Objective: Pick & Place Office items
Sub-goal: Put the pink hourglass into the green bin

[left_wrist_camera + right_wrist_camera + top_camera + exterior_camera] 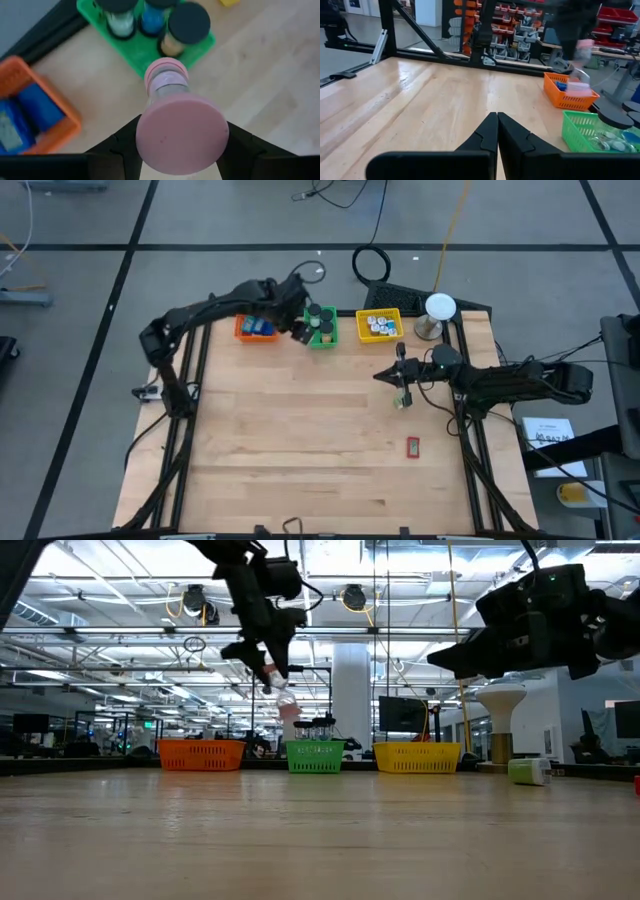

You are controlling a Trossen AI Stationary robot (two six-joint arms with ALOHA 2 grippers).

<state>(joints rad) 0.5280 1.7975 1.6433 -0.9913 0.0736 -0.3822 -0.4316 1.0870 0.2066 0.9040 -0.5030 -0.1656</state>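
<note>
Left claw (180,150) pinching pink-capped clear plastic jar (172,107) above green plastic bin (322,330) at tabletop's far edge: placing step, next calling for lowering then release; right claw (496,131) pressed together, idle mid-tabletop.

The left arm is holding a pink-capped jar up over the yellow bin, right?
Not quite. The left end effector does hold the pink-capped jar, but over the green bin, not the yellow bin. The high view shows it; the left wrist view shows green below.

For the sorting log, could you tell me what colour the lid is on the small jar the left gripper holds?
Pink, on the clear small jar; the left wrist view shows it best.
</note>
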